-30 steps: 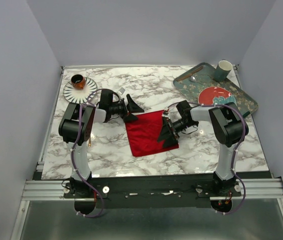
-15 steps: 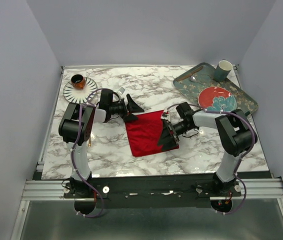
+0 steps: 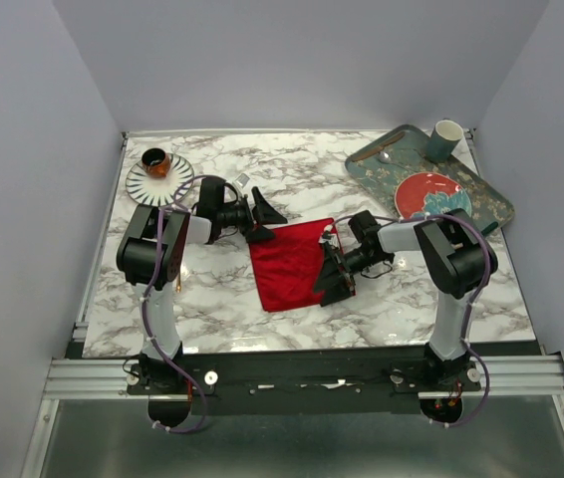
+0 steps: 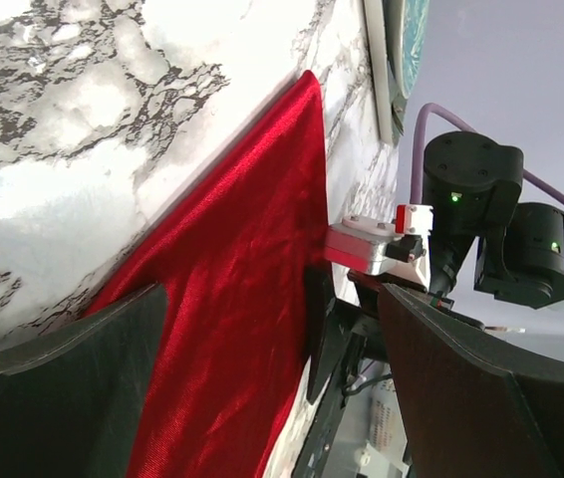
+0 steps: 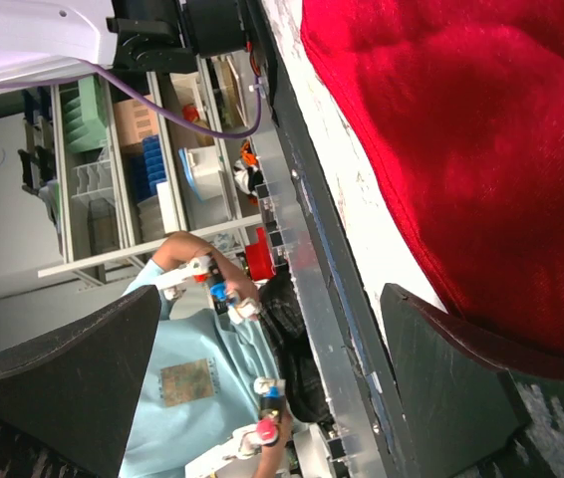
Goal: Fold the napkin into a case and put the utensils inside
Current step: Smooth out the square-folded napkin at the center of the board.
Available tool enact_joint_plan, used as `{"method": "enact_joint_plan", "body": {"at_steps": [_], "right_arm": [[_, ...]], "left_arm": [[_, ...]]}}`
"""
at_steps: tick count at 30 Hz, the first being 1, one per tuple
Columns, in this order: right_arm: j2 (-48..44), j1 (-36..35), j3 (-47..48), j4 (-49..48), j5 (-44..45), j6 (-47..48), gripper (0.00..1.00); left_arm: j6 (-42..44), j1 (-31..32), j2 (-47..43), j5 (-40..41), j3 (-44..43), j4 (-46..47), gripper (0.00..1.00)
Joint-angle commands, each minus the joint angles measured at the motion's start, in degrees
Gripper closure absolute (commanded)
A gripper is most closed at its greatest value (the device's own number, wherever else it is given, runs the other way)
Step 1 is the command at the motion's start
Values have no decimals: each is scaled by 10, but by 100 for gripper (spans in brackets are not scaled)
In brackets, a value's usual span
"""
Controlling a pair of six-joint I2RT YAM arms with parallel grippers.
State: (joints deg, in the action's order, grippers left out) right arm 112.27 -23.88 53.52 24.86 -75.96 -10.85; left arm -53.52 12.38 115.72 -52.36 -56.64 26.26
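A lab, with stocked shelves [image 5: 93, 179] and walled table [image 3: 220, 291].

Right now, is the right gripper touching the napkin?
Cannot tell. Top view: right gripper overlaps the napkin at its right edge. Wrist view: open over red cloth, no plain contact or gap.

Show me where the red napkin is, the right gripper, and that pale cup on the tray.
napkin [image 3: 284, 267]: top external view, middle of the red cloth.
right gripper [image 3: 330, 279]: top external view, midway between its fingertips, at the napkin's edge.
pale cup [image 3: 443, 141]: top external view, its outer wall.
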Motion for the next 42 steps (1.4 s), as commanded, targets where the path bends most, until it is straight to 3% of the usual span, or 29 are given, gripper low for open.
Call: {"method": "enact_joint_plan", "body": {"at_steps": [1, 7, 12, 16, 19, 28, 42], "right_arm": [[-50, 0, 12, 34, 3, 11, 0], [-111, 3, 69, 71, 22, 30, 0], [-53, 32, 161, 69, 66, 8, 0], [-18, 52, 231, 13, 147, -60, 0], [20, 62, 266, -45, 151, -122, 0], [108, 64, 303, -154, 193, -228, 0], [160, 94, 263, -144, 221, -226, 0]], "left_arm": [[26, 4, -54, -38, 4, 22, 1], [79, 8, -118, -51, -23, -48, 1], [63, 9, -94, -43, -29, -33, 1], [45, 12, -70, -33, -36, -10, 1], [19, 17, -52, -28, -38, 18, 1], [-11, 33, 0, -9, -62, 43, 1], [-11, -10, 31, -23, 5, 25, 1]]}}
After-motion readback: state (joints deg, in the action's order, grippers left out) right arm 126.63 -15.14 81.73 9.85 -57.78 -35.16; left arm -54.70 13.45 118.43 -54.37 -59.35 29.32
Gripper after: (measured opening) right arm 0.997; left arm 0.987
